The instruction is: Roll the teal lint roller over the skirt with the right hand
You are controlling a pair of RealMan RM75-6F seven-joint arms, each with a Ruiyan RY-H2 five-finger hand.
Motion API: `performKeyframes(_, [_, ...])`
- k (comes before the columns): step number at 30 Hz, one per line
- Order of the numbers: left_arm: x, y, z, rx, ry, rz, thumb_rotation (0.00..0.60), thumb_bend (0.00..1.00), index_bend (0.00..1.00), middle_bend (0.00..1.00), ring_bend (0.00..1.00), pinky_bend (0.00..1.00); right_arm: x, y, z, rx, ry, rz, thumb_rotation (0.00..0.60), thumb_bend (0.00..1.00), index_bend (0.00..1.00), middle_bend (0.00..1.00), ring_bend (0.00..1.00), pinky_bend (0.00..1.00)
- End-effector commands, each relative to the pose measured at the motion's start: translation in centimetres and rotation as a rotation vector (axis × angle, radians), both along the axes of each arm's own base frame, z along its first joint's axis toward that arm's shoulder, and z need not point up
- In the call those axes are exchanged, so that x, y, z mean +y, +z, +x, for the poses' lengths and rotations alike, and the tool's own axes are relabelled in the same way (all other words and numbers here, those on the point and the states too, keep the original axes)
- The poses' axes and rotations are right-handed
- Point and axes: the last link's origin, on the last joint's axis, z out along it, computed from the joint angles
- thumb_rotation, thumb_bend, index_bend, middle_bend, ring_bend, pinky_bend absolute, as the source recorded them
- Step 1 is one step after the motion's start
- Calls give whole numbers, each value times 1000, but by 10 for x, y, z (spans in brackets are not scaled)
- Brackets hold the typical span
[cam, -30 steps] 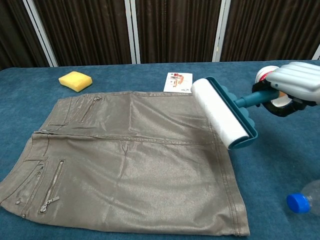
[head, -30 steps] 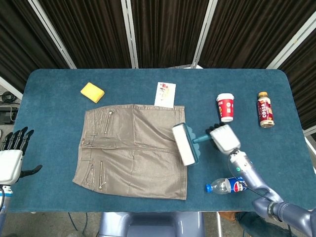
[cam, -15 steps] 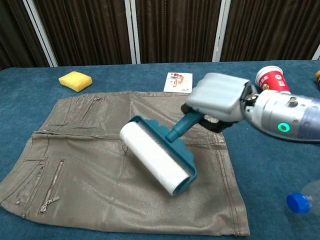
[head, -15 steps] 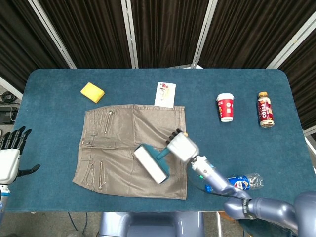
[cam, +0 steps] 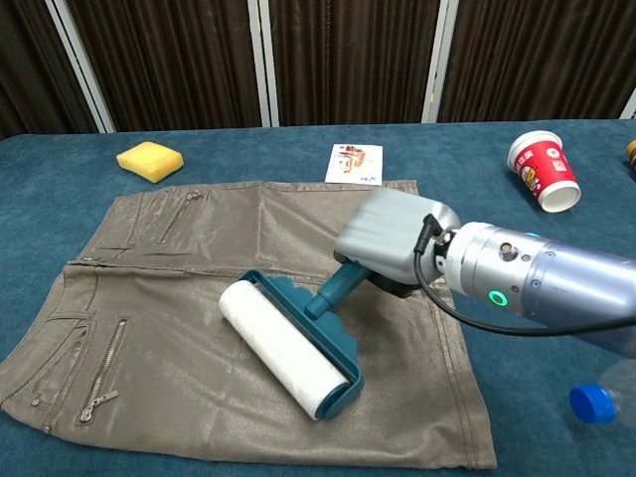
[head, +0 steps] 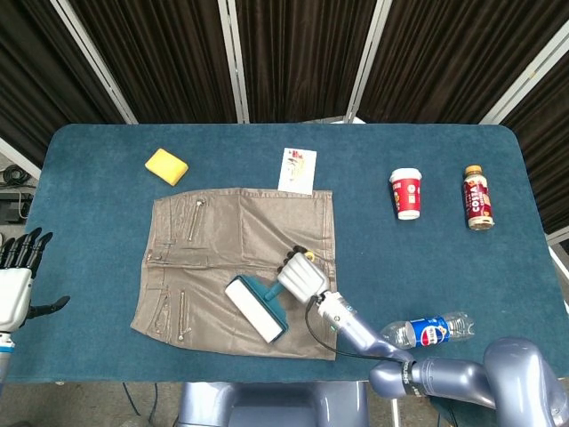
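- The right hand [cam: 393, 241] has swept further across the skirt [cam: 199, 298] since 0.5 s ago, carrying the teal lint roller [cam: 288, 346] leftward and nearer the lower hem.
- 1 s ago the roller hung off the skirt's right edge; now its white drum lies across the lower middle of the fabric, tilted diagonally.
- The right hand's fingers are wrapped around the teal handle, and the drum sticks out ahead of them, down and to the left in the chest view.
- In the head view the lint roller [head: 257, 308] sits just left of the right hand [head: 302, 277], well inside the skirt [head: 213, 258].
- The left hand [head: 18, 285] hangs off the table's left edge, fingers spread, holding nothing, barely shifted.
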Motion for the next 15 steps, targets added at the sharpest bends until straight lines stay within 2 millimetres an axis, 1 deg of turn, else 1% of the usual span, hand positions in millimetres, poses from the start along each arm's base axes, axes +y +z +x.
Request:
performKeyframes(1, [0,-1,0,0,-1,-2,600,0,0,0,0,0,-9,9,-17,61,22,-52,600,889,522,524,405,398])
performKeyframes(10, [1,-3,3,1,-7,-9,600,0,0,0,0,0,-40,50,-57,175,32,-196,600,900,524,524,407,399])
performKeyframes(15, [1,-5,4,0,-10,-14,600,0,0,0,0,0,-49,62,-73,202,4,-243,600,902,525,524,408,400])
